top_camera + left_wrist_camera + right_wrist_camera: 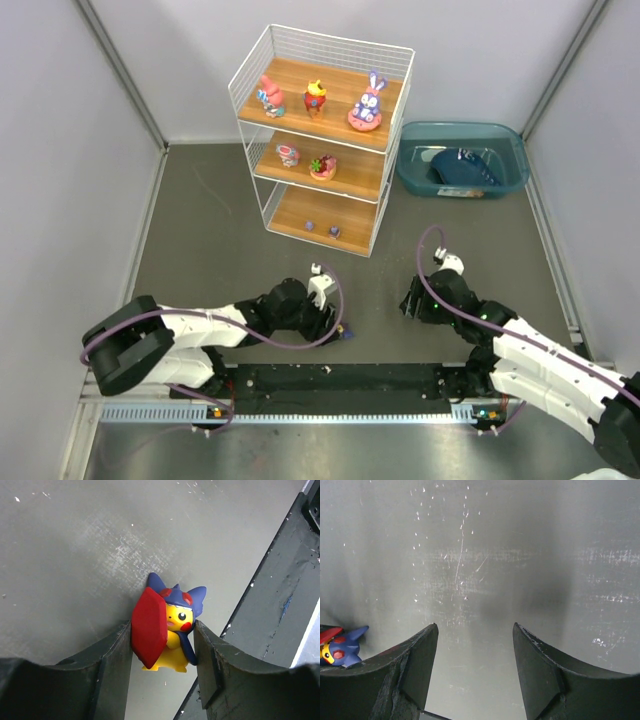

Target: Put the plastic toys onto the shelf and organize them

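Left gripper: I have it low over the table, close to the near edge and a little left of the middle. Its jaws are closed in on the yellow toy, one finger against the red shield and the other against the blue cape.
Yellow toy: a yellow figure in a blue eared hood, with a red shield held in front of it. I see it lying face up between the left fingers, its head pointing away from the gripper.
Right gripper: I see it near the same edge, right of the middle, with its jaws spread and only bare table between them. The yellow toy shows at the left edge of this wrist view.
Shelf: it stands at the far side of the table, about the middle.
Top tier: a pink bunny toy on the left, a red and yellow toy in the middle and a purple bunny toy on the right.
Middle tier: a pink toy, with a red and green toy just beside it.
Bottom tier: two small purple pieces, too small for me to make out.
Teal bin: it sits just right of the shelf and holds a dark blue thing.
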Available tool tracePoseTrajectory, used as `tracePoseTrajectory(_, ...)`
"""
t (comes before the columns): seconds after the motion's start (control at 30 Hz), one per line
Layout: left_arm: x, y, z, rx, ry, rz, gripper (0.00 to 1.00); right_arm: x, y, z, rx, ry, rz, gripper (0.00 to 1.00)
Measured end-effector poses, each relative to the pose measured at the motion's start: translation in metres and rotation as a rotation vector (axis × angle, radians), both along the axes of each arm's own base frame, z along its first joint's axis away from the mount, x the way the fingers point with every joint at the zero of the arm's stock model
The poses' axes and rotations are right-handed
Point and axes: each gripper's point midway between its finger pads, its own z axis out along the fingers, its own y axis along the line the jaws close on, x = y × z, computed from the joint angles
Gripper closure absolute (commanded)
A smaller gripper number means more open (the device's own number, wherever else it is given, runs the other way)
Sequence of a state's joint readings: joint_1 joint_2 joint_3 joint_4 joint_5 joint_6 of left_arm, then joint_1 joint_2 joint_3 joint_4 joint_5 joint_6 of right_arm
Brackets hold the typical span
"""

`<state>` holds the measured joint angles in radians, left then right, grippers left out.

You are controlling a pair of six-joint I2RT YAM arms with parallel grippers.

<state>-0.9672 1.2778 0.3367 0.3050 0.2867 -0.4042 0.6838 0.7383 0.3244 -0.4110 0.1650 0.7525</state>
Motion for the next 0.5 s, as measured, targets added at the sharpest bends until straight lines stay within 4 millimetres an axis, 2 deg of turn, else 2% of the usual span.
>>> tracePoseTrajectory(0.27, -0.0015, -0.0012, -0.0008, 0.031, 0.000, 0.017, 0.45, 0.0000, 0.0000, 0.0001, 0.003, -0.004, 0.000, 0.37)
tracePoseTrajectory(0.5, -0.0016, -0.0099, -0.0010, 0.061, 0.016, 0.000, 0.33, -0.0001, 0.0000, 0.0028, 0.016, -0.019, 0.000, 0.37)
